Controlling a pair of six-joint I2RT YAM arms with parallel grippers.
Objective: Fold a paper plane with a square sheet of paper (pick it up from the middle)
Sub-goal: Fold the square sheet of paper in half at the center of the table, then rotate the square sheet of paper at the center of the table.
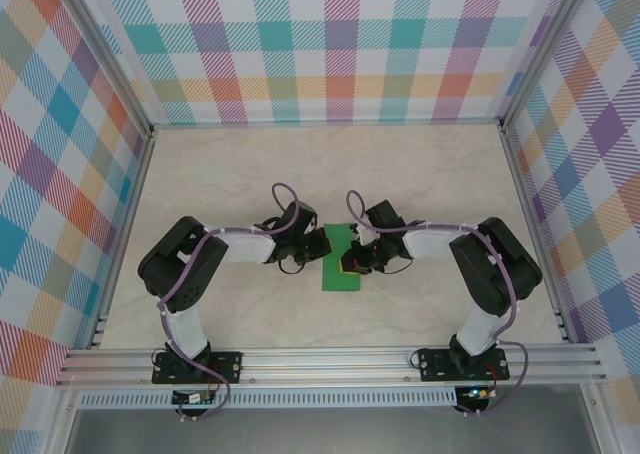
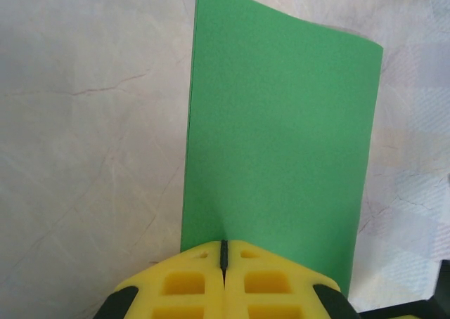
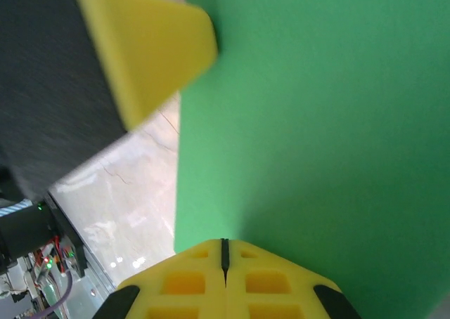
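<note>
Top external view: square sheet of paper [image 1: 338, 259], bright green and matte, seen as a narrow straight-edged rectangle at the middle of the table [image 1: 250, 164], a pale cream surface with faint marble veining; left gripper [image 1: 323, 246] at its left long edge and right gripper [image 1: 351, 264] at its right long edge, black-bodied arms bent inward toward it; checked walls [image 1: 330, 44] in pastel stripes and a ribbed aluminium frame [image 1: 330, 359] around the workspace. Left wrist view: yellow, hollow-celled fingers [image 2: 183, 284] of the left gripper pressed together along a thin dark seam, pressing down on top of the paper [image 2: 281, 143]; smooth sheet stretching away from the tips, left edge crisp and straight, far right corner slightly rounded, soft shadow beside its right edge on the table. Right wrist view: right gripper [image 3: 225, 252] closed tight, sliding over the green sheet; paper [image 3: 316, 122] blurred and uniform in tone on the right; wedge-shaped yellow fingertip [image 3: 151, 45] of the left gripper meeting the paper's edge at upper left; glossy veined table [image 3: 133, 185] below.
</note>
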